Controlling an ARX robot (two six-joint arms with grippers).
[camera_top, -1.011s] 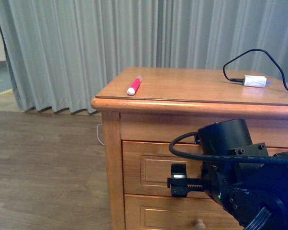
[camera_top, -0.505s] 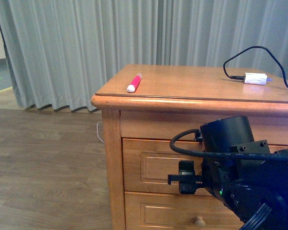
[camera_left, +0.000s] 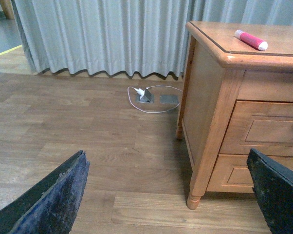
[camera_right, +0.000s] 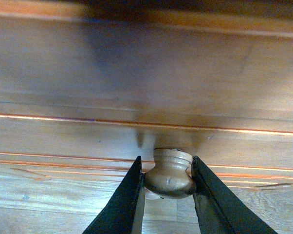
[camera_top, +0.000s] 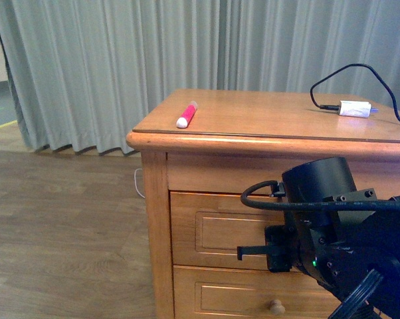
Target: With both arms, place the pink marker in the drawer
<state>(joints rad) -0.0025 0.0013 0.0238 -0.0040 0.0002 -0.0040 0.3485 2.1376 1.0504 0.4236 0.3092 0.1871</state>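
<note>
Your left gripper (camera_left: 166, 156) hangs with jaws wide apart over the floor (camera_left: 64, 122), left of the cabinet (camera_top: 153, 219). The marker (camera_top: 186, 115) lies near the cabinet top's left front edge. Well below it and to the right, your right gripper (camera_right: 166, 162) is clamped on the knob (camera_right: 170, 175) of the drawer (camera_top: 213, 229).

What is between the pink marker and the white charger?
Mostly bare cabinet top lies between the marker and the charger. Only the black cable curls up right beside the charger. The front view shows it.
</note>
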